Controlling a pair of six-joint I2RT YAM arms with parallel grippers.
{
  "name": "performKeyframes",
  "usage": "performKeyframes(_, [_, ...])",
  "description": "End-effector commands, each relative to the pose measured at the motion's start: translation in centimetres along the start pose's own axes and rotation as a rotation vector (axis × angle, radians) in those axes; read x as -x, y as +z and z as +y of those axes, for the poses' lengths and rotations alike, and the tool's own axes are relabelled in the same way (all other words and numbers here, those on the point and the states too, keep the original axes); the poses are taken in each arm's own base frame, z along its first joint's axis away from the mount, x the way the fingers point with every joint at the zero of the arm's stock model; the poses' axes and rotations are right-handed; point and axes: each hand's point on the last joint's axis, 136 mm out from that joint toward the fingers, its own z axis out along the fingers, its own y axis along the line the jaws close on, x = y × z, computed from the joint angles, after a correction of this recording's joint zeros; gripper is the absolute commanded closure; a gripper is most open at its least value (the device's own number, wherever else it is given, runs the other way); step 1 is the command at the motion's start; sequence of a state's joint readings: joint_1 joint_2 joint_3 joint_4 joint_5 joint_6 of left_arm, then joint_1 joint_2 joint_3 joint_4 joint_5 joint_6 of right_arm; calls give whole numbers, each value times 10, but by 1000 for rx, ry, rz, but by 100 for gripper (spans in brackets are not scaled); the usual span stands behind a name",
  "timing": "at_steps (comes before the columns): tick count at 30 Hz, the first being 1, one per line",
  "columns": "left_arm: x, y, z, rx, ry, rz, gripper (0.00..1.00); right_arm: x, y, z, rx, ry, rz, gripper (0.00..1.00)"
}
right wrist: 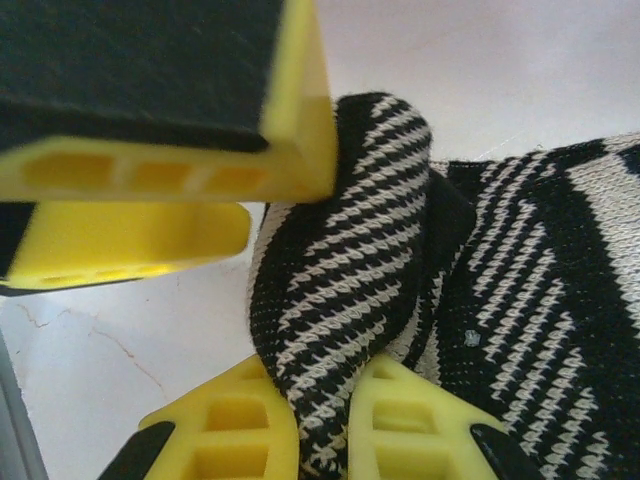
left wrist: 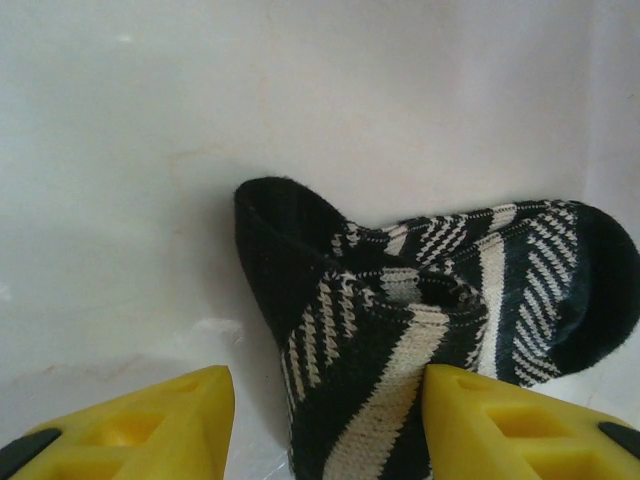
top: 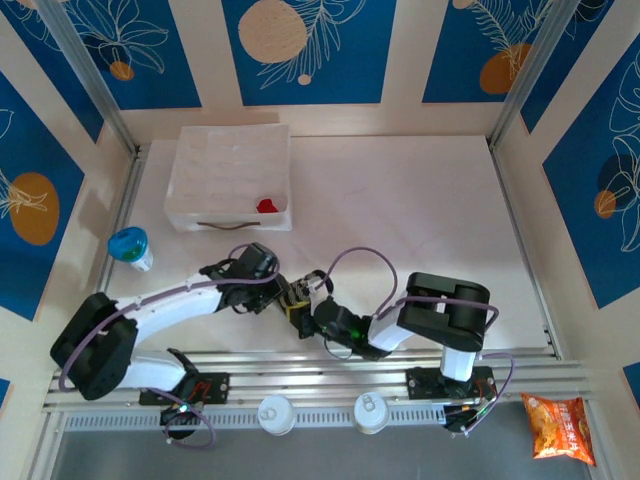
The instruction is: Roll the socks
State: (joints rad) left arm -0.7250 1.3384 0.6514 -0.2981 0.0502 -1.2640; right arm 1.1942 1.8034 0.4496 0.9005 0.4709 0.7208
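Observation:
The striped sock (left wrist: 400, 330), black and pale, lies bunched on the white table. My left gripper (left wrist: 328, 385) straddles its near end with the jaws half closed. One yellow finger (left wrist: 510, 420) touches the fabric, while the other finger (left wrist: 150, 425) stands apart from it. My right gripper (right wrist: 330, 375) is shut on a raised fold of the striped sock (right wrist: 340, 270), right beside the left gripper's fingers (right wrist: 200, 165). In the top view both grippers, left (top: 272, 290) and right (top: 300, 308), meet near the table's front. The red sock (top: 267, 205) lies in the white tray (top: 180, 170).
The tray stands at the back left of the table. A blue-lidded cup (top: 130, 245) sits at the left edge. An orange snack bag (top: 558, 428) lies at the front right, below the rail. Two white round caps (top: 275, 412) sit between the arm bases.

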Motion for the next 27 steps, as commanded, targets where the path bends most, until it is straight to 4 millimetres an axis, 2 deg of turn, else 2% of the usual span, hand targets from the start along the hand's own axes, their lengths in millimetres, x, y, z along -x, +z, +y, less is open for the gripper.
performKeyframes(1, [-10, 11, -8, -38, 35, 36, 48, -128, -48, -112, -346, -52, 529, 100])
performKeyframes(5, [-16, 24, -5, 3, 62, 68, 50, -125, -45, -114, -324, -18, 546, 100])
performKeyframes(9, [-28, 37, 7, 58, 78, 105, 52, -122, -42, -119, -323, 13, 573, 100])
performKeyframes(14, [-38, 44, 28, 171, 109, 127, 53, -115, -40, -124, -327, 35, 584, 100])
performKeyframes(20, [-45, 52, 50, 275, 93, 166, 80, -105, -37, -120, -325, -23, 583, 100])
performKeyframes(22, [-45, 52, 59, 335, 90, 170, 89, -92, -34, -109, -298, -106, 545, 91])
performKeyframes(25, [-37, 44, 74, 425, 50, 139, 98, -61, -33, -88, -256, -268, 433, 64])
performKeyframes(27, [-32, 36, 86, 468, -9, 117, 100, -42, -29, -73, -196, -350, 387, 58])
